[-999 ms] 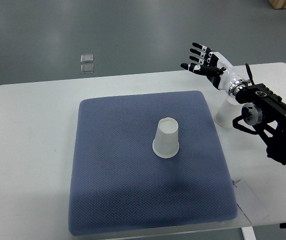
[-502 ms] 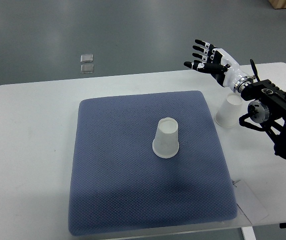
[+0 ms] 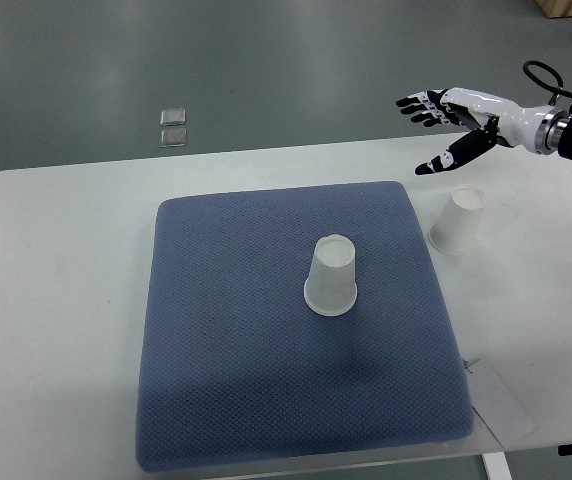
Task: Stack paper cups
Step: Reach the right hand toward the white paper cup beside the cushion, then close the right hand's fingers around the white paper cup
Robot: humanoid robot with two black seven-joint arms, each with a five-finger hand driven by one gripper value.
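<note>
right hand point(image 3: 458, 112) above far right corner of blue mat point(image 3: 226, 330), fingers spread wide, holding nothing. one paper cup point(image 3: 331, 276) upside down at mat centre. second cup point(image 3: 457, 220) inverted just off mat's right edge, on white table point(image 3: 56, 300).

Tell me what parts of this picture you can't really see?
- Right arm: in the top view, only the open right hand and its wrist show; the picture's right edge cuts off the rest.
- Left arm: not in the picture at all.
- Two small clear squares on the floor: too small to tell what they are.
- Both upside-down cups, one on the mat, one on the table: their walls hide the insides.
</note>
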